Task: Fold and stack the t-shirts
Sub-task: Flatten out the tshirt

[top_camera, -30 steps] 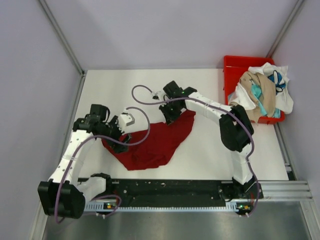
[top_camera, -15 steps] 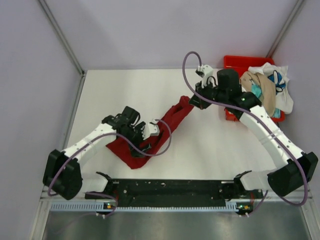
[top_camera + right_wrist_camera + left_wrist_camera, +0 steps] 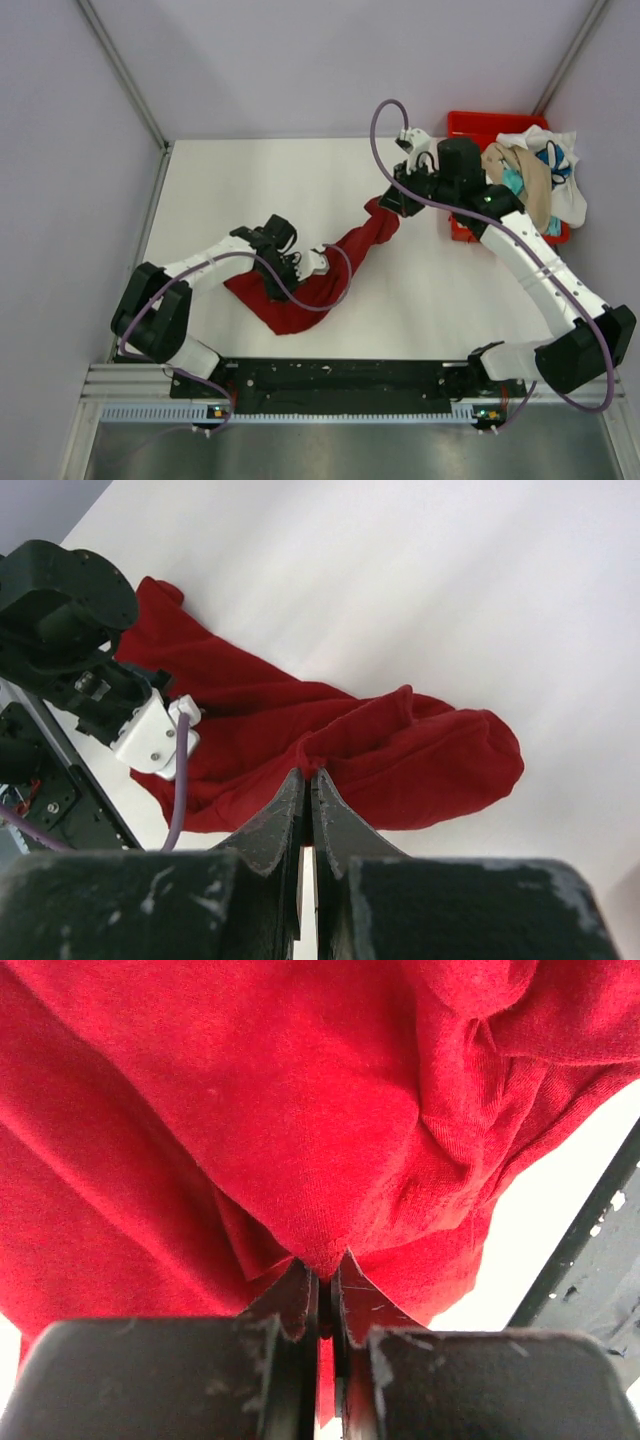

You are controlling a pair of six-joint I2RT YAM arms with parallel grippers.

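A dark red t-shirt (image 3: 345,255) lies stretched in a rumpled band from the table's near left toward the back right. My left gripper (image 3: 303,268) is shut on a fold near the shirt's middle; in the left wrist view the cloth (image 3: 300,1110) bunches into the closed left gripper (image 3: 322,1265). My right gripper (image 3: 388,205) is shut on the shirt's far end, holding it well above the table. In the right wrist view the shirt (image 3: 420,750) pinches into the right gripper (image 3: 308,775). More t-shirts, white, beige and teal, sit in a heap (image 3: 530,185) in the bin.
A bright red plastic bin (image 3: 462,125) stands at the back right, beside the right arm. The black mounting rail (image 3: 340,375) runs along the near edge. Grey walls enclose the white table (image 3: 240,180) on the left, back and right.
The right arm swung to the back right, dragging one end of the red shirt with it. The left gripper moved right onto the shirt's middle and shut on it.
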